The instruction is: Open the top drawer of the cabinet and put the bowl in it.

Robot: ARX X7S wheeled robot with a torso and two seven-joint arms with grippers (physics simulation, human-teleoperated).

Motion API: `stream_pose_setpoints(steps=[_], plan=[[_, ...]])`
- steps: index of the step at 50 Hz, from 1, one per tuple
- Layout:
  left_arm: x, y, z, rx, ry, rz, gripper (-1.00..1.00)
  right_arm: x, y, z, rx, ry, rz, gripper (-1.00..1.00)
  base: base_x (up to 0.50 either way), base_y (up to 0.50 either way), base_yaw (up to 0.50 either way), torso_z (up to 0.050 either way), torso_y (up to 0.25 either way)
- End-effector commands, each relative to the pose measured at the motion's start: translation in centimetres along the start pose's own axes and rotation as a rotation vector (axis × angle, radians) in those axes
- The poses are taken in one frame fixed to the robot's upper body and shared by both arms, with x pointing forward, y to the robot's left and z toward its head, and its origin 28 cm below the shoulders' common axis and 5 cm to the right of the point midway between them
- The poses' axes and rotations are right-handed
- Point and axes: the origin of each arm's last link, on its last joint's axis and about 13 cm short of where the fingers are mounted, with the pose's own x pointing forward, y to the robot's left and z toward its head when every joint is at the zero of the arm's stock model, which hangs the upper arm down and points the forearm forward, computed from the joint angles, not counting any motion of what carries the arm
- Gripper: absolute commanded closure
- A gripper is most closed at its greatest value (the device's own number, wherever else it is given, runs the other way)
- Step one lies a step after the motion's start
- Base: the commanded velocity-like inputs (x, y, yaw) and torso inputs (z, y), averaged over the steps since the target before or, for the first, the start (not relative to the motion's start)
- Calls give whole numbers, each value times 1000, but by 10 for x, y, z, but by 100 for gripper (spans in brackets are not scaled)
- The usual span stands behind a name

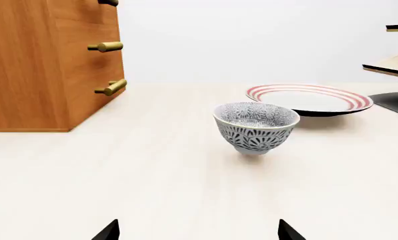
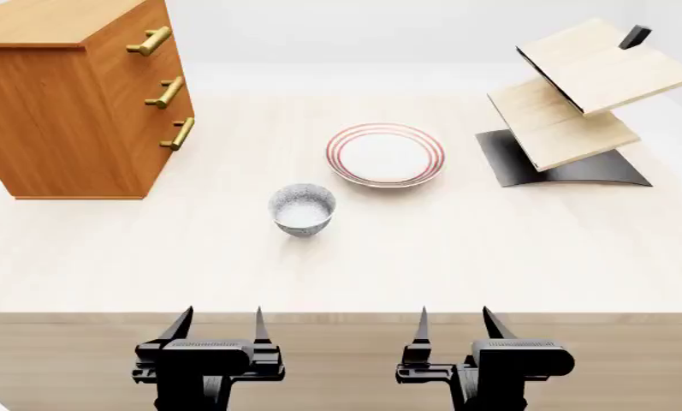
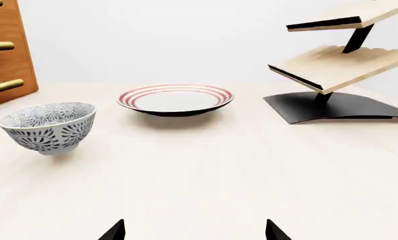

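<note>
The orange-brown cabinet [image 2: 67, 111] stands at the table's far left, all three drawers shut. Its top drawer [image 2: 135, 43] carries a brass bar handle [image 2: 150, 40]. The small patterned bowl [image 2: 302, 209] sits upright on the table, left of centre; it also shows as the bowl [image 1: 256, 126] and the bowl [image 3: 48, 126] in the wrist views. My left gripper [image 2: 218, 321] and right gripper [image 2: 453, 321] hover at the near table edge, both open and empty, well short of the bowl. In the wrist views only the fingertips of the left gripper [image 1: 199, 231] and right gripper [image 3: 194, 230] show.
A flat plate with red rim rings [image 2: 385, 155] lies just behind and right of the bowl. A pale tilted wooden shelf rack [image 2: 575, 98] on a black base stands at the far right. The pale table [image 2: 455, 257] ends in a front edge by the grippers.
</note>
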Motion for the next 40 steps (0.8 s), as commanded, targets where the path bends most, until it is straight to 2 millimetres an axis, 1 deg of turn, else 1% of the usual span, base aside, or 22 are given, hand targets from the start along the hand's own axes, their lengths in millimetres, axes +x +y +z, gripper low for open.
stream_pose_setpoints(steps=[1, 6, 20, 40], plan=[[-1, -1, -2, 15, 1, -7, -100, 1, 0, -1, -7, 6, -7, -100, 0, 0, 0, 0, 0], [-4, 0, 0, -24, -36, -35, -100, 4, 1, -4, -10, 18, -17, -100, 0, 0, 0, 9, 0], [-3, 1, 2, -32, -38, -37, -100, 5, 0, -5, 17, 17, -42, -100, 0, 0, 0, 50, 0], [-2, 2, 7, -45, -51, -38, -100, 5, -2, -1, 36, -10, -51, -100, 0, 0, 0, 50, 0]])
